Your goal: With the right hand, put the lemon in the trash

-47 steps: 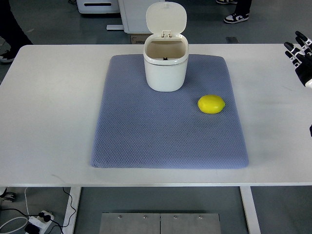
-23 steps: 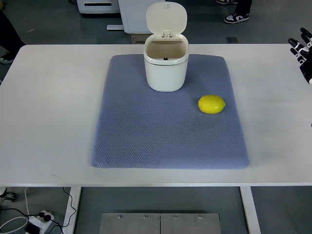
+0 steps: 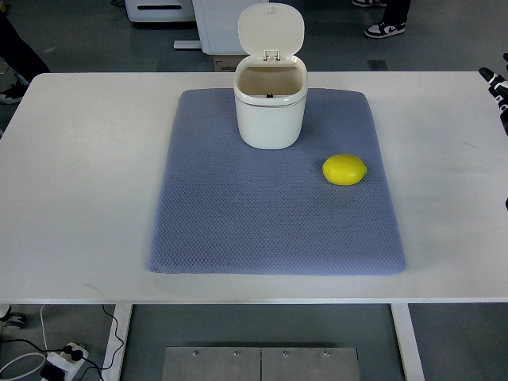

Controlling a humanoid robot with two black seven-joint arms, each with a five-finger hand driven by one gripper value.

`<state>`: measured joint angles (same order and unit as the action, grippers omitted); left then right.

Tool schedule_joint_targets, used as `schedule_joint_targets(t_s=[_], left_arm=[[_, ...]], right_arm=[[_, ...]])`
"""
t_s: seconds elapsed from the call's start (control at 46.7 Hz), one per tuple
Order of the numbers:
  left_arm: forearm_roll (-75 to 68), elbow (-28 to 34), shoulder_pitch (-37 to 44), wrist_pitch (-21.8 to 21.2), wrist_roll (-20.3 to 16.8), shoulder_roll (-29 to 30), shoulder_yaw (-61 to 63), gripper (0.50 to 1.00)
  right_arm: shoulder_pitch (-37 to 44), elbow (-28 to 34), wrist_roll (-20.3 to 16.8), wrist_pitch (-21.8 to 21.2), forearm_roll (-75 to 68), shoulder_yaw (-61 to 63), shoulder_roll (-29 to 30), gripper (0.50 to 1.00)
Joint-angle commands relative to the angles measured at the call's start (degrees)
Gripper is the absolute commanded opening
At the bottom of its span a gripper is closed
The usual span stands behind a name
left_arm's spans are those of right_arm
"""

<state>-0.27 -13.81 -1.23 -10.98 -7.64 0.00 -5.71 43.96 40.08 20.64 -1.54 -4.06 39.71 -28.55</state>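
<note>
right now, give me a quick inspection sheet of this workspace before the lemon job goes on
surface: white table with a blue-grey mat lying flat in the middle.
job's things: lemon on the mat's right part, untouched; white trash bin upright at the mat's far edge, its lid flipped open.
clutter: nothing seen on the table.
hands: right hand only just in view at the right edge, far from the lemon; too little shows to tell its state. Left hand not in view.
cables: a power strip and cords on the floor, under the near left corner.
surroundings: white furniture behind the table; a person's shoes on the floor beyond it.
</note>
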Motion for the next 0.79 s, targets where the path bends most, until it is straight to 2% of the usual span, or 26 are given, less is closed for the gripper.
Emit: schedule_joint_targets(t_s=[0.0, 0.107, 0.257, 0.407, 0.556, 0.77], left_arm=[[0.0, 0.01, 0.0, 0.0, -0.01, 0.0, 0.0, 1.0], [0.0, 0.01, 0.0, 0.08, -0.01, 0.0, 0.0, 1.0], [0.0, 0.01, 0.0, 0.0, -0.01, 0.0, 0.0, 1.0], [0.0, 0.01, 0.0, 0.0, -0.01, 0.0, 0.0, 1.0], [0.0, 0.01, 0.0, 0.0, -0.01, 0.0, 0.0, 1.0], [0.0, 0.01, 0.0, 0.0, -0.01, 0.0, 0.0, 1.0]], right_arm=[[0.25, 0.52, -0.07, -0.48, -0.07, 0.01, 0.16, 1.0], [-0.01, 1.4, -0.16, -1.79, -0.07, -0.08, 0.25, 1.0], [-0.37, 1.4, 0.19, -7.42, -0.42, 0.19, 1.04, 1.0], [-0.11, 1.49, 2.91, -7.95, 0.45, -0.6, 0.69, 1.0], [0.25, 2.54, 2.48, -7.95, 7.3, -2.1, 0.25, 1.0], [0.07, 7.73, 1.33, -7.77, 18.55, -6.4, -2.04, 1.0]])
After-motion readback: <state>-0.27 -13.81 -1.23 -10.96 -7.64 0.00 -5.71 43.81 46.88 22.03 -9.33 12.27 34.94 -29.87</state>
